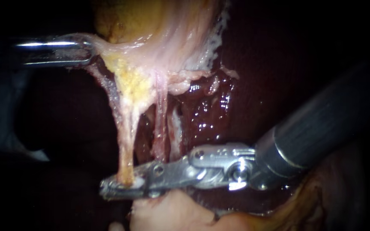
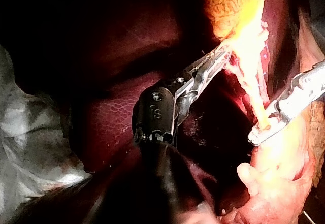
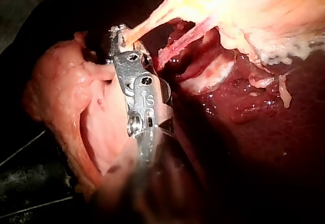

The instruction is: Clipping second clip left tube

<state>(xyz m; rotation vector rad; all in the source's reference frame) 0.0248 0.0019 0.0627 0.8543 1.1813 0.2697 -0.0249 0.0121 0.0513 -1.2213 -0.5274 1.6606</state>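
- Room: dark open space 9 o'clock of left tube (image 1: pixel 124 141); right tube close at 3 o'clock.
- Right instrument (image 1: pixel 123 187) jaws closed on left tube's 6 o'clock end.
- Left instrument (image 1: pixel 86 49) jaws clamp gallbladder (image 1: pixel 159 25) edge, 10 o'clock.

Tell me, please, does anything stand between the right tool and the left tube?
Nothing visible does. The right tool has its jaws closed on the left tube, near the tube's lower end.
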